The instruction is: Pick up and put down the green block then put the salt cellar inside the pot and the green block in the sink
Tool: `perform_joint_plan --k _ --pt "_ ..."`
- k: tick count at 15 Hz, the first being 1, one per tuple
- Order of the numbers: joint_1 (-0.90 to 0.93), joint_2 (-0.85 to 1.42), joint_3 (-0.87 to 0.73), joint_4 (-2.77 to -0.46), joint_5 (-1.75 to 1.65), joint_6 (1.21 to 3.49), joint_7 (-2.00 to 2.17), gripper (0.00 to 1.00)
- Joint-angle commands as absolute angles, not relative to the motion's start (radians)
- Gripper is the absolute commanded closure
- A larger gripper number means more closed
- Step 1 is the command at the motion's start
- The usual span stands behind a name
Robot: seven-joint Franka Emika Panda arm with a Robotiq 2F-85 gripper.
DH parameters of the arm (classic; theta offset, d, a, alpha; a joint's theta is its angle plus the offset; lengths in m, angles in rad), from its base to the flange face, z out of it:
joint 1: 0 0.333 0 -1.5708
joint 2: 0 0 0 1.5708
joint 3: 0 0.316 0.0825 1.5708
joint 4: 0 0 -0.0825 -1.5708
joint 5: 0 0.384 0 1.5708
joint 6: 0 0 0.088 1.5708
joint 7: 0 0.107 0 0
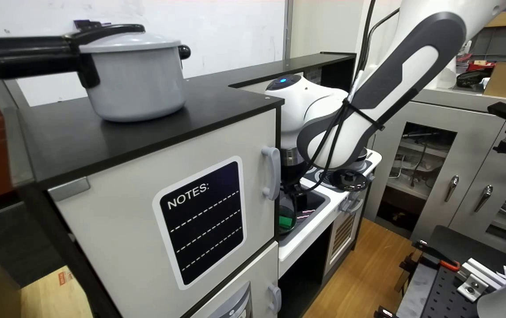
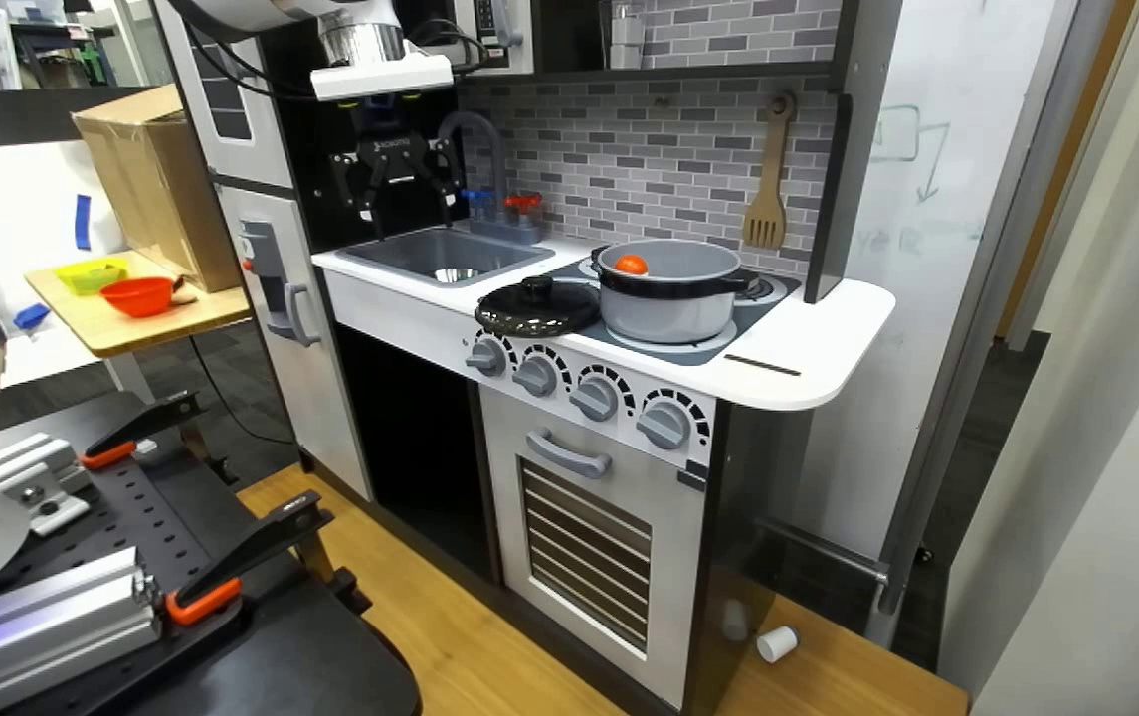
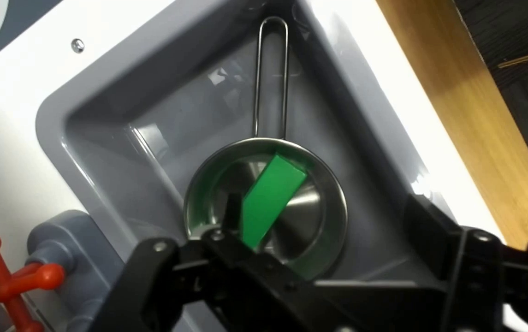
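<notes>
The pot (image 3: pixel 319 244), small, round and metallic with a long wire handle, stands inside the grey sink (image 3: pixel 93 87). Within it lies the green block (image 3: pixel 275 191), whose near end is hidden by a gripper finger in the wrist view. Green also shows on the block (image 1: pixel 285 222) in an exterior view. My gripper (image 3: pixel 328 221) is open over the sink, its jaws wide apart with nothing held. One finger overlaps the block's left side; contact cannot be told. In an exterior view the gripper (image 2: pixel 413 224) points down at the sink's back. I cannot make out the salt cellar.
Beside the sink are a grey faucet (image 2: pixel 474 124) with red knobs (image 3: pixel 3 288). A black lid (image 2: pixel 539 308) and a grey pot (image 2: pixel 668 308) holding an orange ball (image 2: pixel 631 265) are on the stove. A tall cabinet (image 1: pixel 124 212) borders the sink. A white cylinder (image 2: pixel 777 644) lies on the floor.
</notes>
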State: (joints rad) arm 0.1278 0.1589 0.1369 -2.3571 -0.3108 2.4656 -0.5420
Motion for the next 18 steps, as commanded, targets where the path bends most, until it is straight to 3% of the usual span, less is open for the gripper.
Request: perform_joint_plan --k 1,6,7,11,12,13,16,17,18 --pt "0.113 0.190 0.133 -2.303 -0.329 2.495 -0.551 0.00" --pt "0.062 0.108 0.116 -2.372 -0.183 2.467 -0.584 0.00" --pt "0.044 0.087 0.105 -2.392 -0.131 2.456 -0.599 0.20" --pt "-0.028 -0.012 0.022 -2.474 0.008 2.429 -0.627 0.45" --pt "-0.028 -0.029 0.016 -2.492 0.033 2.414 -0.648 0.36" --pt "-0.026 -0.048 0.011 -2.508 0.053 2.391 -0.647 0.36" --pt "-0.013 -0.135 0.003 -2.565 0.078 2.308 -0.630 0.14" --pt "-0.018 -0.172 -0.012 -2.590 0.082 2.285 -0.611 0.01" --pt "-0.030 -0.211 -0.039 -2.610 0.080 2.263 -0.595 0.00"
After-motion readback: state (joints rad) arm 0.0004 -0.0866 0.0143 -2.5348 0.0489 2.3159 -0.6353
